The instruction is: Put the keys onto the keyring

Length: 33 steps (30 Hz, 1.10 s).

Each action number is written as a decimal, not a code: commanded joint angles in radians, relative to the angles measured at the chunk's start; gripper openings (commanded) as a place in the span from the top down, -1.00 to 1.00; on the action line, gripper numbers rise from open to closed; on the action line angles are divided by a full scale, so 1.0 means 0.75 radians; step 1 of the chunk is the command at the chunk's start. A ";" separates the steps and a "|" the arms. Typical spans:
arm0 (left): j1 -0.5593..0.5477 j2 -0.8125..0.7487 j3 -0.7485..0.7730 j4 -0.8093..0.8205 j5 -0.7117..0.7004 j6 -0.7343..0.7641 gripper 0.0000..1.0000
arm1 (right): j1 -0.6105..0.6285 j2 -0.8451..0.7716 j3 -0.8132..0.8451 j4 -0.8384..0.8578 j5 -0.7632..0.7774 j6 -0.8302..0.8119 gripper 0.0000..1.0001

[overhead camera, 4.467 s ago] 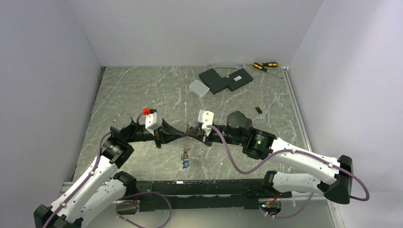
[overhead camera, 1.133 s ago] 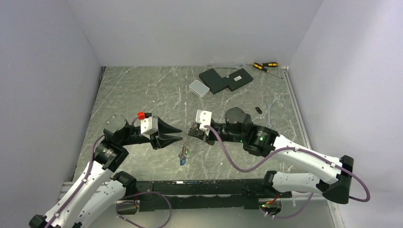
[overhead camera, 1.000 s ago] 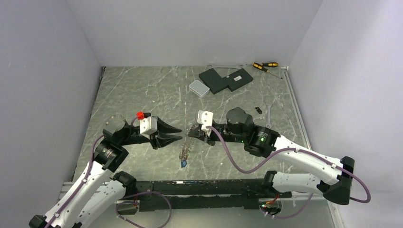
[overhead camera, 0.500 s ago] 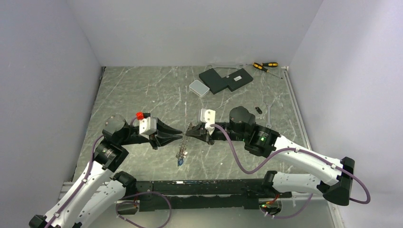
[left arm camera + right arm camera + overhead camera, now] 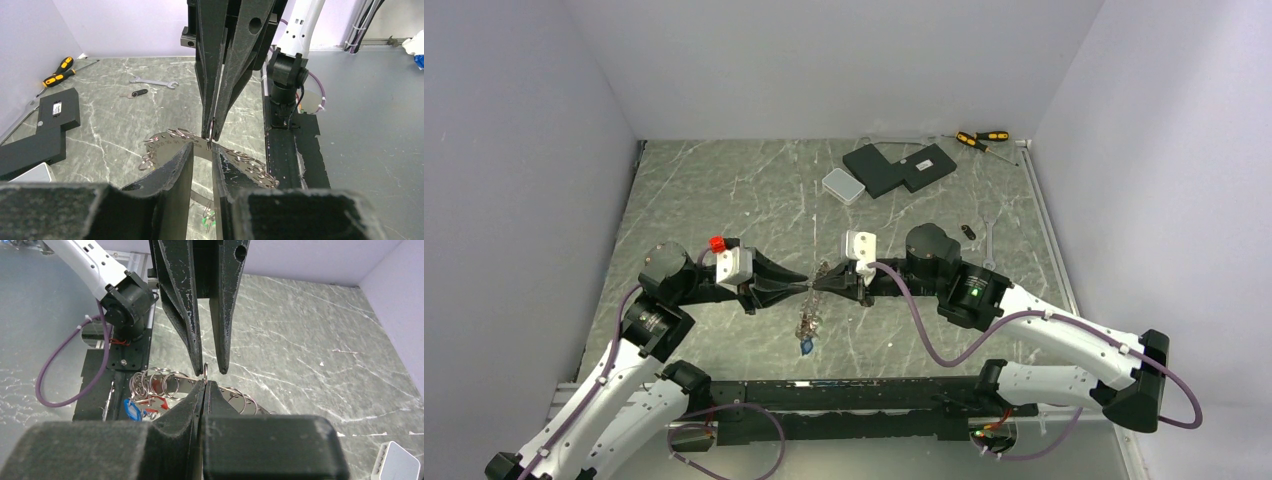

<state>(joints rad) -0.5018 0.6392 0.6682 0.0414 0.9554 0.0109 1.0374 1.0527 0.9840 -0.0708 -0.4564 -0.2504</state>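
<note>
The large flat silver metal keyring [image 5: 812,291] is held up off the grey marbled table [image 5: 724,190], at the spot where the two arms meet nose to nose. The right gripper [image 5: 822,284] comes at the keyring from its right side and is clamped on the rim. Its own wrist camera shows the two black fingers pressed flat together, with the ring's plate and the small wire loops round its rim spreading out to either side. The left gripper [image 5: 801,287] meets the keyring from its left side with a narrow gap between its fingers. The right wrist view shows that gap plainly, with one small wire loop standing in it. No view shows whether the pads touch the metal.

From above, the keyring is little more than a glint. The tiny keys [image 5: 807,325] with coloured plastic heads dangle in a bunch just below it, a blue tag [image 5: 807,347] lowest. Only the left wrist view picks out the green heads [image 5: 207,220] under the keyring.

Beyond the keyring, toward the back wall, lie a black L-shaped block [image 5: 899,167], a small white box [image 5: 842,185] and yellow-and-black screwdrivers [image 5: 979,138]. A silver wrench [image 5: 990,245] lies well to the keyring's right. The left wrist view shows the wrench, the block and the screwdrivers, while the right wrist view catches only a corner of the white box.
</note>
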 commanded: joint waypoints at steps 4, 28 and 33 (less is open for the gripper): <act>-0.002 0.012 0.005 0.065 0.051 -0.050 0.51 | -0.010 -0.007 0.048 0.147 -0.056 0.012 1.00; -0.002 0.006 0.001 0.069 0.069 -0.047 0.85 | -0.021 0.013 0.060 0.186 -0.107 0.039 1.00; -0.002 0.003 0.002 0.065 0.073 -0.049 1.00 | -0.021 0.016 0.051 0.203 -0.113 0.050 1.00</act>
<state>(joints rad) -0.5018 0.6453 0.6674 0.0635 0.9836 -0.0200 1.0233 1.0695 0.9840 -0.0433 -0.5072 -0.2279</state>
